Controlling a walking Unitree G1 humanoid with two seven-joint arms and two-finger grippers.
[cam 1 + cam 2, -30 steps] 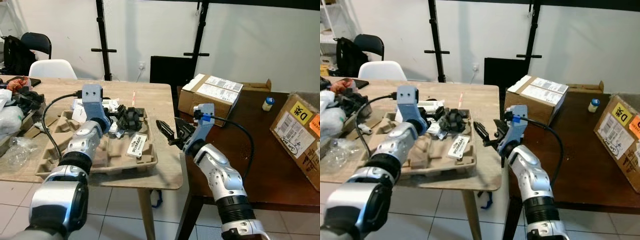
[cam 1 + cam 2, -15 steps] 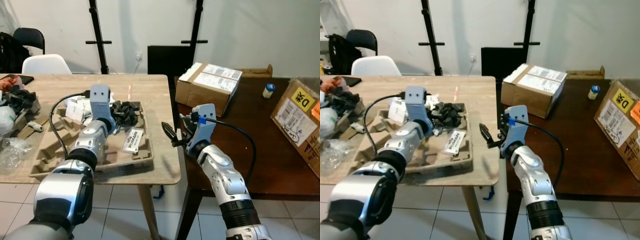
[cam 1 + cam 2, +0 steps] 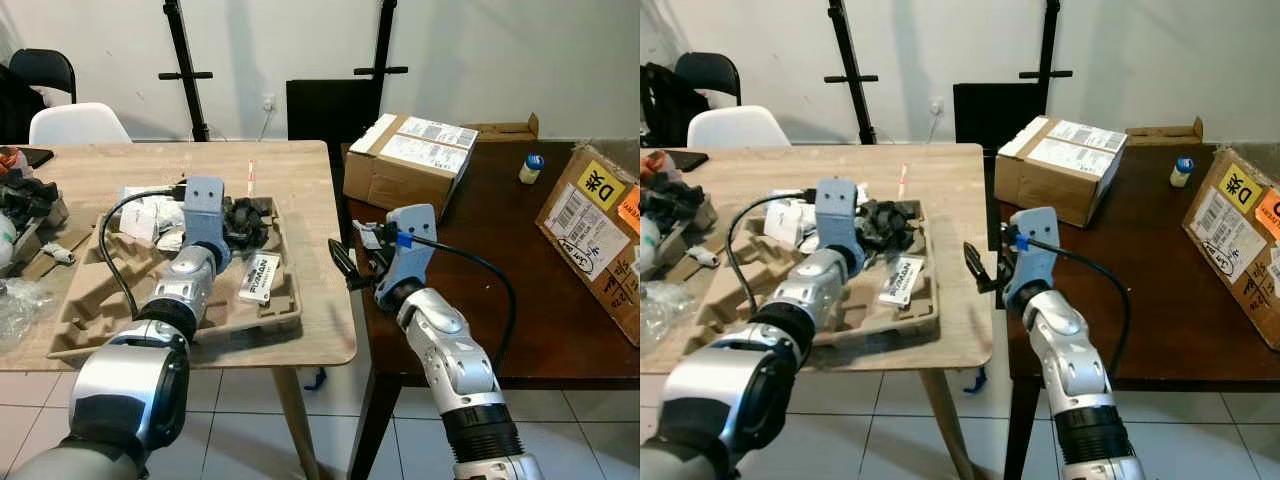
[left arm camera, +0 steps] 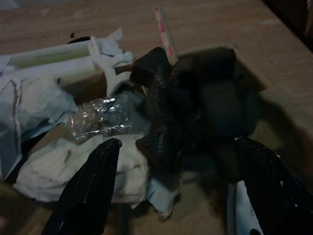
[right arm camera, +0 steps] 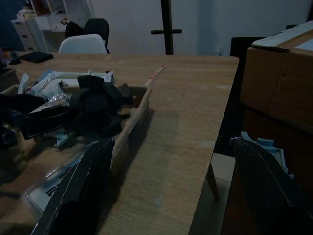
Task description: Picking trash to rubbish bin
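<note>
A black crumpled wad of trash (image 3: pixel 246 214) lies in the far right corner of a brown pulp tray (image 3: pixel 95 300) on the wooden table (image 3: pixel 300 180). My left gripper (image 3: pixel 230 222) is open, its fingers (image 4: pixel 93 186) spread either side of the wad (image 4: pixel 205 107) and very near it. White paper scraps (image 3: pixel 150 215), a bit of foil (image 4: pixel 98 117) and a white labelled packet (image 3: pixel 258 278) also lie in the tray. My right gripper (image 3: pixel 343 265) hangs open with nothing in it at the table's right edge, pointing toward the tray (image 5: pixel 132 122).
A red-and-white straw (image 3: pixel 250 176) lies behind the tray. A dark brown table (image 3: pixel 520 300) on the right carries two cardboard boxes (image 3: pixel 405 160) (image 3: pixel 595 240) and a small bottle (image 3: pixel 528 167). Chairs (image 3: pixel 75 122) and black stand poles are behind. Clutter sits at the far left (image 3: pixel 25 200).
The camera has shifted, sliding the whole scene left and up. My left gripper has drawn closer to the black wad. The right gripper keeps its open pose by the table edge.
</note>
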